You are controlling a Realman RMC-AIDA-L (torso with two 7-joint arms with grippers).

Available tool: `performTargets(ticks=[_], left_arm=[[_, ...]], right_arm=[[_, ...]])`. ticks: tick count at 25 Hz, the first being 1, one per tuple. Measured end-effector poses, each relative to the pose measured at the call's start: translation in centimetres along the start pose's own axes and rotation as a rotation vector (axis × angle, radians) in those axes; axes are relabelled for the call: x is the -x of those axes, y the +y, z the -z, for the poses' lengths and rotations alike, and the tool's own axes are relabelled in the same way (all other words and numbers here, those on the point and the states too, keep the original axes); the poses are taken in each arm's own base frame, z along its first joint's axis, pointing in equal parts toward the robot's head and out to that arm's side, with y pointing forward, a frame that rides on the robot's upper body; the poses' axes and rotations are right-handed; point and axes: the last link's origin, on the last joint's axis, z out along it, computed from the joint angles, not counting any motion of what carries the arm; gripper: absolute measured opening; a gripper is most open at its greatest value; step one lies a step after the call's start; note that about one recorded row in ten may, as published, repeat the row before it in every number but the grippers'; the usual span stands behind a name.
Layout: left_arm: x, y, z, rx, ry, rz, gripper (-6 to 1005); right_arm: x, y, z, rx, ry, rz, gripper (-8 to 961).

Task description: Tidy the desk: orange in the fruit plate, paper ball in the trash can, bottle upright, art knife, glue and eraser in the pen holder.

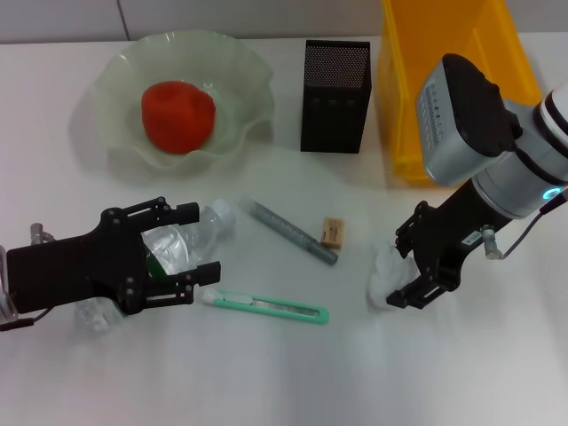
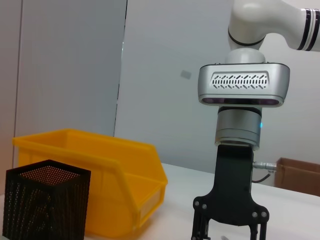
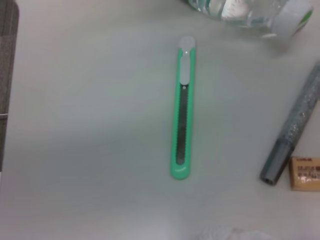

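The orange (image 1: 177,115) lies in the pale glass fruit plate (image 1: 240,67) at the back left. A clear bottle (image 1: 191,240) lies on its side, and my left gripper (image 1: 188,246) is open held level above it. My right gripper (image 1: 413,262) is open, low over the white paper ball (image 1: 386,280); it also shows in the left wrist view (image 2: 227,232). The green art knife (image 1: 266,306) (image 3: 182,107), the grey glue stick (image 1: 288,231) (image 3: 295,125) and the tan eraser (image 1: 332,232) (image 3: 305,173) lie on the table between the arms.
The black mesh pen holder (image 1: 335,96) (image 2: 45,205) stands at the back centre. A yellow bin (image 1: 453,80) (image 2: 100,170) stands to its right, behind my right arm. The bottle's cap end (image 3: 295,12) points toward the glue stick.
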Motion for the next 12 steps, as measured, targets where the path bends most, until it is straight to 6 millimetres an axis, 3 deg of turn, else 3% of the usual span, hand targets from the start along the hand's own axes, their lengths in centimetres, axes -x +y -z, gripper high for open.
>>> performTargets(ticks=[2, 7, 11, 12], left_arm=[[0.0, 0.0, 0.0, 0.000, 0.000, 0.000, 806], [0.0, 0.0, 0.1, 0.000, -0.002, -0.001, 805], [-0.1, -0.2, 0.1, -0.002, -0.002, -0.005, 804], [-0.1, -0.2, 0.1, -0.002, -0.002, -0.005, 804]], right_arm=[[0.0, 0.0, -0.1, -0.002, -0.003, 0.000, 672], [0.1, 0.2, 0.2, 0.013, -0.062, -0.008, 557], [-2.0, 0.2, 3.2, 0.003, -0.330, -0.065, 558], [-2.0, 0.2, 3.2, 0.003, -0.330, -0.065, 558]])
